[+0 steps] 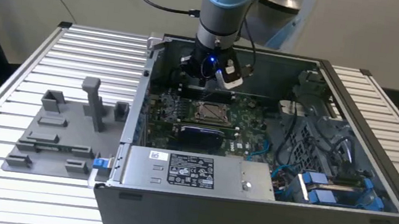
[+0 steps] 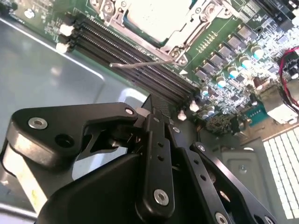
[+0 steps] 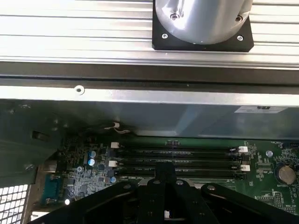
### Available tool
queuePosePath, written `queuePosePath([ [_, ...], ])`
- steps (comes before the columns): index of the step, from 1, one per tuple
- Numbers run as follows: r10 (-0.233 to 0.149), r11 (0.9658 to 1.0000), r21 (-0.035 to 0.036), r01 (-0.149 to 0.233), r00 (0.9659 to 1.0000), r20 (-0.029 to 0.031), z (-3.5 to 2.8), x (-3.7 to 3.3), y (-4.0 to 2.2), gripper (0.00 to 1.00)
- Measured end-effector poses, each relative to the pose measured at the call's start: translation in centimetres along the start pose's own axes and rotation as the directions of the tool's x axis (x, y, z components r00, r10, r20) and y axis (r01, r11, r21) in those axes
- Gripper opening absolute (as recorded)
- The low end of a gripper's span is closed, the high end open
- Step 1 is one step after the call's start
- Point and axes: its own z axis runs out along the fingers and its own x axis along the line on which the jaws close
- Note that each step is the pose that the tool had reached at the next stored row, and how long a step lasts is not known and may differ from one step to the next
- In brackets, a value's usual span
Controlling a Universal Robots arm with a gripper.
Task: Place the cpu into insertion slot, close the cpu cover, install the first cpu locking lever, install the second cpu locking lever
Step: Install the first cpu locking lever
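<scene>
gripper (image 2: 150,108) pinched together, nothing in it | locking lever (image 2: 140,64) wire poking out over ram slots (image 2: 105,43) | cpu (image 2: 154,16) sitting in insertion slot (image 2: 108,14), cpu cover (image 2: 187,29) down around it | exterior view: cpu at 6 o'clock from gripper

"DELL" can be read on the motherboard; the white label (image 1: 185,170) on the power supply (image 1: 250,181) carries print too small.

Exterior view: high and set back, angled down into the open computer case (image 1: 264,213) on the slatted bench (image 1: 76,49), with the arm (image 1: 221,10) at the far side. Both wrist views ride close over the motherboard (image 2: 219,42) (image 3: 264,163), looking past the gripper (image 2: 156,116) (image 3: 164,176). They share the memory slots (image 2: 140,65) (image 3: 177,161). The first wrist view faces the case wall (image 3: 140,112).
</scene>
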Motion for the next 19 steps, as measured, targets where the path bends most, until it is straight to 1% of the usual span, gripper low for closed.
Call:
queuePosePath([
  [4, 0.0, 1.0, 0.0001, 0.0, 1.0, -0.0001, 0.11, 0.01, -0.95, 0.11],
  [6, 0.0, 1.0, -0.0001, 0.0, 1.0, -0.0001, 0.21, 0.01, -1.24, 0.11],
  [10, 0.0, 1.0, 0.0, 0.0, 1.0, -0.0002, 0.54, -0.09, -1.39, 0.11],
  [15, -0.002, 1.0, 0.0, 0.002, 1.0, -0.0007, 1.1, -0.2, -1.59, 0.11],
  [19, -0.004, 1.0, 0.0, 0.004, 1.0, -0.0014, 1.33, -0.56, -1.66, 0.11],
])
